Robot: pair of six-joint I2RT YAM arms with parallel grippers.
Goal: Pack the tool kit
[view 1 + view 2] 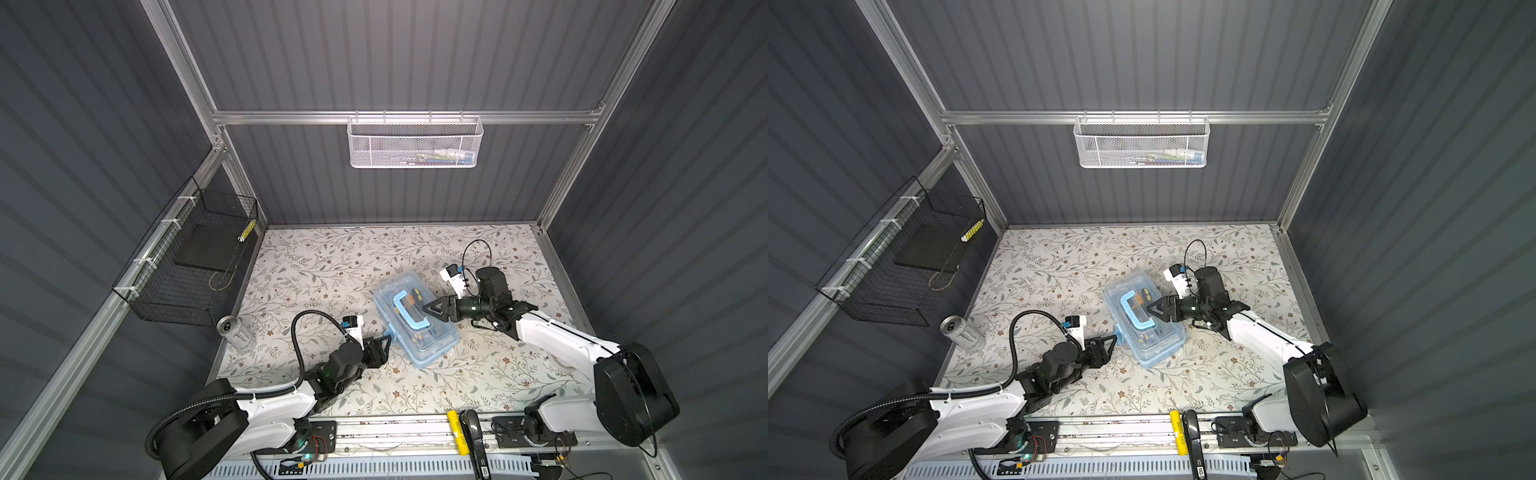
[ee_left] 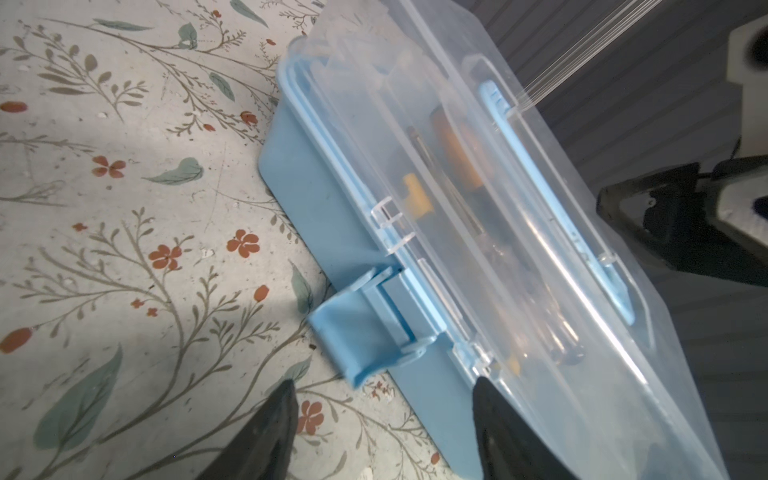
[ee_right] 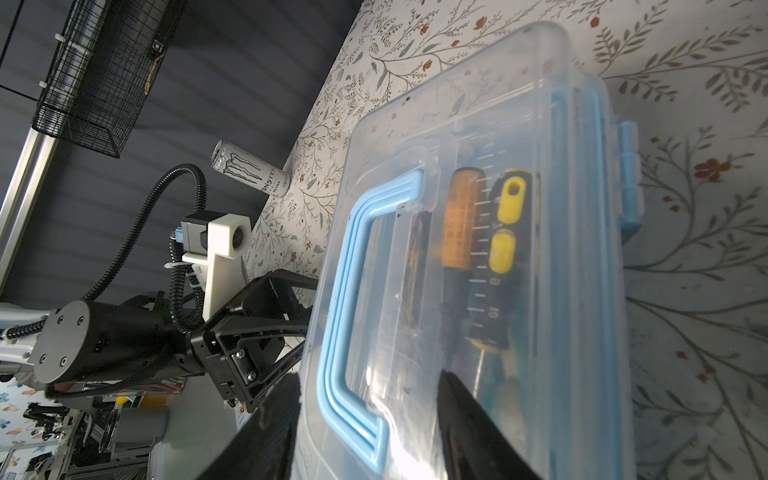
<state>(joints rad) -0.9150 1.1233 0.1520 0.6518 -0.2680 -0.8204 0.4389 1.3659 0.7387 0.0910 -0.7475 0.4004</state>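
The tool kit (image 1: 419, 328) (image 1: 1156, 345) lies slantwise mid-table, with a light blue base (image 2: 324, 216) and its clear lid (image 3: 478, 124) down. Through the lid show an orange-handled screwdriver (image 3: 459, 220) and a yellow-and-black tool (image 3: 505, 232). The blue latch (image 2: 357, 336) sticks outward from the side, swung off the lid. My left gripper (image 2: 386, 399) (image 1: 387, 338) is open, and the latch sits just ahead of its tips. My right gripper (image 3: 370, 411) (image 1: 429, 309) is open over the lid. Its fingers stand beside the flat-lying blue handle (image 3: 345, 291).
A white energy-drink can (image 1: 237, 332) (image 3: 249, 170) stands by the left table edge. A black wire basket (image 1: 187, 266) hangs on the left wall, and a white mesh basket (image 1: 415, 143) hangs on the back rail. A yellow tool (image 1: 455, 428) lies on the front rail.
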